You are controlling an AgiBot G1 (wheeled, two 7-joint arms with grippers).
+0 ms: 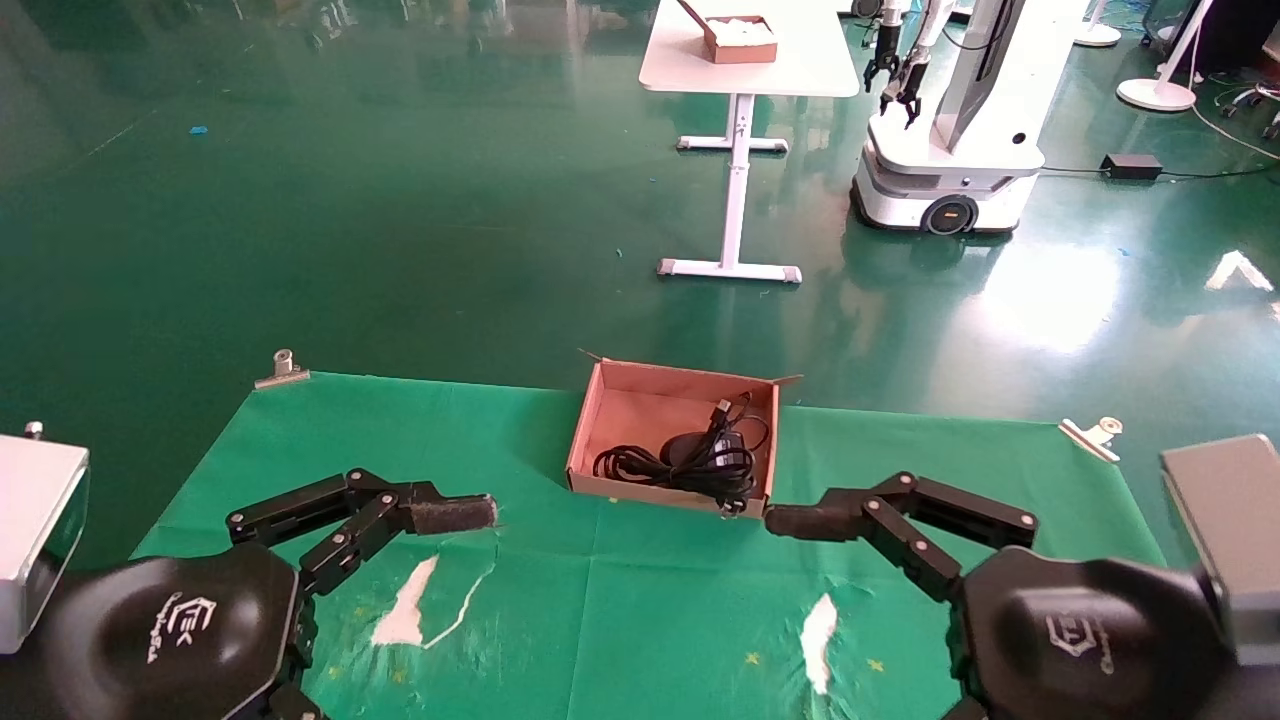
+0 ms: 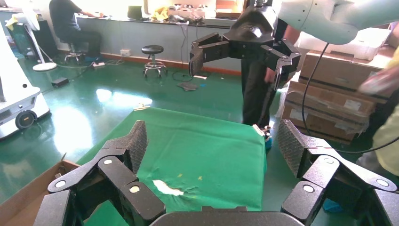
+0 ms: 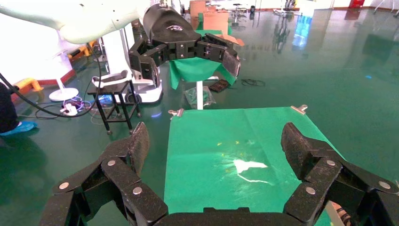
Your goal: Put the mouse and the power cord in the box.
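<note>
The box (image 1: 588,425), a shallow reddish-brown tray, sits at the far middle of the green cloth. Inside it lie the black mouse (image 1: 686,447) and the looped power cord (image 1: 637,465), with a USB plug (image 1: 722,408) near the far wall. My left gripper (image 1: 455,514) hovers left of the box's near corner, open and empty (image 2: 214,143). On the other side, my right gripper (image 1: 800,520) hangs open and empty (image 3: 216,141) by the box's near right corner. One box corner (image 2: 28,197) shows in the left wrist view.
The green cloth (image 1: 640,620) has white tears (image 1: 405,610) (image 1: 818,630) near the front and metal clips (image 1: 282,368) (image 1: 1092,436) at its far corners. Grey parts of my arms show at both picture sides. Beyond are a white table (image 1: 800,60) and another robot (image 1: 950,150).
</note>
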